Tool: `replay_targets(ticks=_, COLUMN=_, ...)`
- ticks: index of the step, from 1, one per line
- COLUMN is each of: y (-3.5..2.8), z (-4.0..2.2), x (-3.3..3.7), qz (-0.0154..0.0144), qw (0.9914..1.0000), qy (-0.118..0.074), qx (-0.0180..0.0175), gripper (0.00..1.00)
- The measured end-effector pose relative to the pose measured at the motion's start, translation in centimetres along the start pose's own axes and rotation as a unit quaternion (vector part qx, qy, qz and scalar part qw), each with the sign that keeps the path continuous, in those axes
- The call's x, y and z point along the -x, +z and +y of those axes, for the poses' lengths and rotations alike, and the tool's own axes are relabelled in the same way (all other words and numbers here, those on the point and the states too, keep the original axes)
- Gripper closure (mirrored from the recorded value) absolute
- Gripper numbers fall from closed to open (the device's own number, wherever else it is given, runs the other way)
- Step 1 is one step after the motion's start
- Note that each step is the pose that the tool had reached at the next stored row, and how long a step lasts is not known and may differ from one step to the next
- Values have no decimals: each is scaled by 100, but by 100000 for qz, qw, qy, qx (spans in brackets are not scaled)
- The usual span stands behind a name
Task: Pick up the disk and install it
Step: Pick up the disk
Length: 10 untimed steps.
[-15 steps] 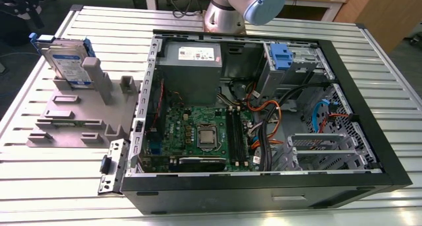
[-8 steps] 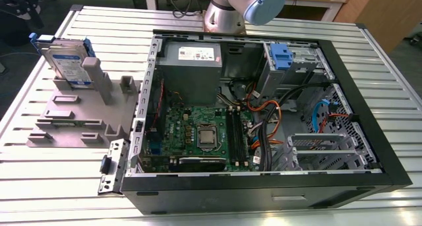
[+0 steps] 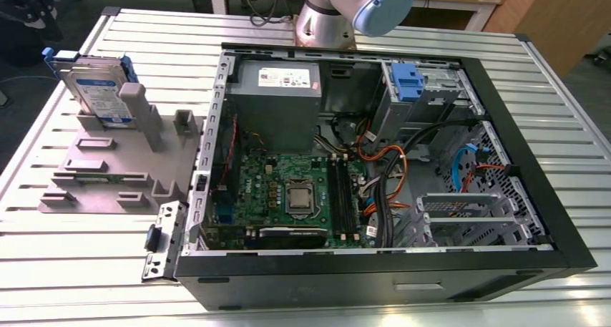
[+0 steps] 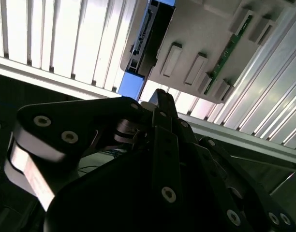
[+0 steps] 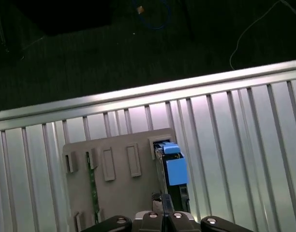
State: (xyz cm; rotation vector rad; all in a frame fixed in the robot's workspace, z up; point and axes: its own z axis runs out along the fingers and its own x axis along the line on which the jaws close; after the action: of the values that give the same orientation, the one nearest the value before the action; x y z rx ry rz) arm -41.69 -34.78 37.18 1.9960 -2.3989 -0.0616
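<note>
The disk stands on edge in a slot at the back of a grey holder, on the slatted table at the exterior view's left; its white-and-blue label faces outward. In both wrist views I see the disk edge-on, with a blue rail along it. The first wrist view shows the holder beside the disk. My black gripper hangs above the table, apart from the disk, its fingers together with nothing held. In the first wrist view my gripper sits just short of the disk.
An open black computer case lies on the table at the exterior view's middle and right, with a motherboard, cables, a grey power supply and a blue clip at the drive bay. The arm's base rises behind the case.
</note>
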Motion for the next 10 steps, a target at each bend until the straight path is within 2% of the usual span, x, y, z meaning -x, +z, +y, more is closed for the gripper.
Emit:
replay_targets(ticks=5, y=0, z=0, x=0, qz=166, qw=99927, qy=-3817, qx=38, gripper=89)
replay_targets(ticks=10, y=0, z=0, x=0, qz=318, qw=99730, qy=-7340, qx=68, gripper=89)
